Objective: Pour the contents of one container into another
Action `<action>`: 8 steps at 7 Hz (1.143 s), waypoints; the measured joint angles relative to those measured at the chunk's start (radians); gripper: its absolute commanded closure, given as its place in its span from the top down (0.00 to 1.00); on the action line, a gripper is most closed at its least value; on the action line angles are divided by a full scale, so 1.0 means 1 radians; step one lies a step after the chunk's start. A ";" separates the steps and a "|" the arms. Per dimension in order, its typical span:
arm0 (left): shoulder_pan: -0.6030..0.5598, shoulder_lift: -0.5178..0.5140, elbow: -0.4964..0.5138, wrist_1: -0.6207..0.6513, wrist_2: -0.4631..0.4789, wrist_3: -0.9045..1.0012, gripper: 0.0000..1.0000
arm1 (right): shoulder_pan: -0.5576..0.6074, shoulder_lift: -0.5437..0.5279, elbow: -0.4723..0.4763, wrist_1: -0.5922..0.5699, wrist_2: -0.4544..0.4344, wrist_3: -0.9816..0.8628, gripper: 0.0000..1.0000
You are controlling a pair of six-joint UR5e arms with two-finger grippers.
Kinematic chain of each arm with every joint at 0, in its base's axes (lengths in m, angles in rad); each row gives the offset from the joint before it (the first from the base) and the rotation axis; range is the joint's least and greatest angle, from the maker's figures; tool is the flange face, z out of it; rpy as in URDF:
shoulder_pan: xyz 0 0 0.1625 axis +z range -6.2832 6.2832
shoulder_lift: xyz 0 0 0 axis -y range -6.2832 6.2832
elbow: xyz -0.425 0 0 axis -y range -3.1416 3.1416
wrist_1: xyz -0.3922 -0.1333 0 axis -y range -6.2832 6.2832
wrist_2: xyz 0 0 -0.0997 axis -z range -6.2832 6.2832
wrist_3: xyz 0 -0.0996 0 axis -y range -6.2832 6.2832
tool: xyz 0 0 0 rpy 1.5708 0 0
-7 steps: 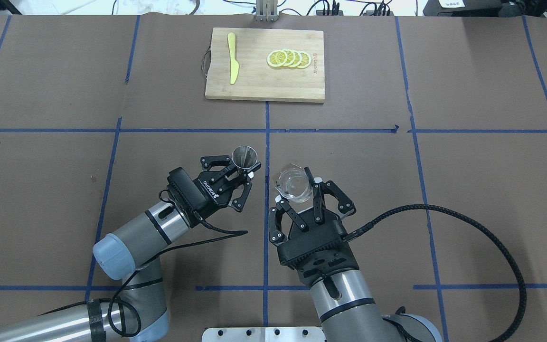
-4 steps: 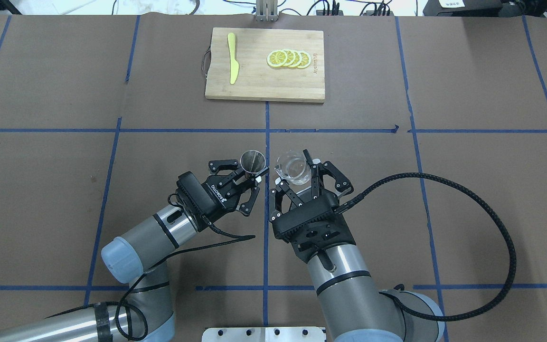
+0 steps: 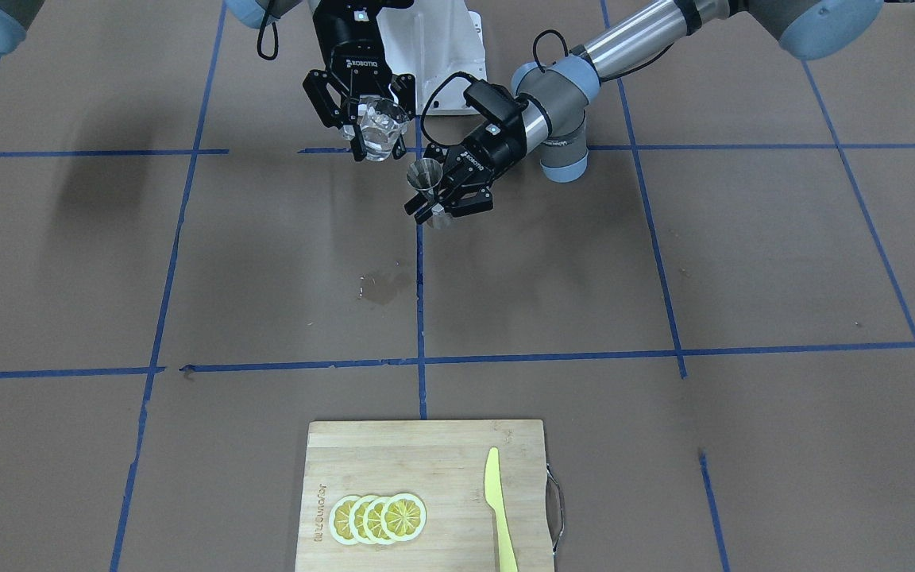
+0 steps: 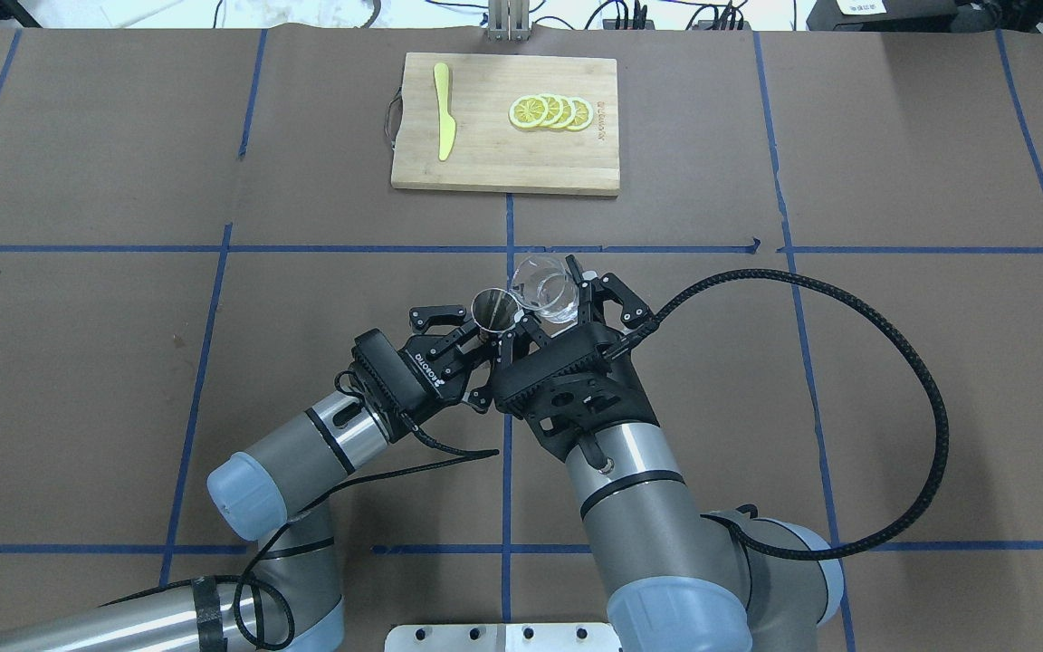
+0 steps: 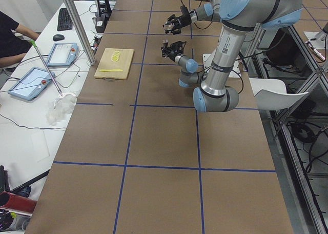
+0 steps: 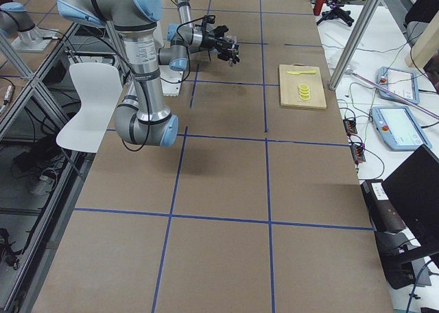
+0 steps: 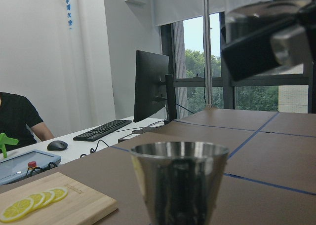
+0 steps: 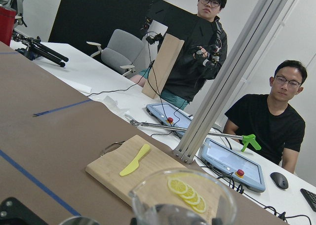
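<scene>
My left gripper (image 4: 487, 333) is shut on the narrow waist of the steel jigger (image 4: 494, 308), which it holds upright above the table near the centre line. The jigger's open upper cone (image 7: 180, 178) shows at the bottom middle of the left wrist view; in the front view the jigger (image 3: 426, 176) hangs clear of the table. My right gripper (image 4: 554, 312) is shut on the clear glass cup (image 4: 543, 288). The cup (image 3: 378, 127) sits higher than the jigger and close beside it on its right, leaning a little toward it. The cup's rim (image 8: 182, 193) shows at the bottom of the right wrist view.
A wooden cutting board (image 4: 485, 163) lies at the far centre with lemon slices (image 4: 550, 111) and a yellow knife (image 4: 443, 109). A small dark wet mark (image 3: 382, 286) is on the brown paper. People (image 8: 269, 116) and tablets (image 8: 232, 161) are beyond the far edge.
The right arm moved forward, away from the robot's base, and the arms came closer together. The cup travelled forward and now sits right beside the jigger's rim. Both grips stayed the same.
</scene>
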 measured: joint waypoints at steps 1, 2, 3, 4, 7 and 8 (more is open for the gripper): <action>0.000 -0.003 0.000 0.001 -0.001 0.003 0.00 | 0.002 0.006 0.011 -0.052 0.005 0.000 0.00; 0.000 -0.006 0.001 0.001 -0.001 0.004 0.00 | 0.003 0.009 0.031 -0.109 0.010 -0.001 0.00; 0.000 -0.009 0.003 0.001 -0.001 0.004 0.00 | 0.003 0.011 0.049 -0.155 0.015 -0.001 0.00; 0.000 -0.012 0.005 0.001 -0.001 0.004 0.00 | 0.003 0.015 0.059 -0.193 0.018 -0.001 0.00; 0.000 -0.014 0.007 0.001 0.000 0.004 0.00 | 0.001 0.034 0.084 -0.316 0.022 -0.002 0.00; 0.000 -0.014 0.007 0.001 0.002 0.004 0.00 | -0.001 0.039 0.100 -0.369 0.027 -0.003 0.00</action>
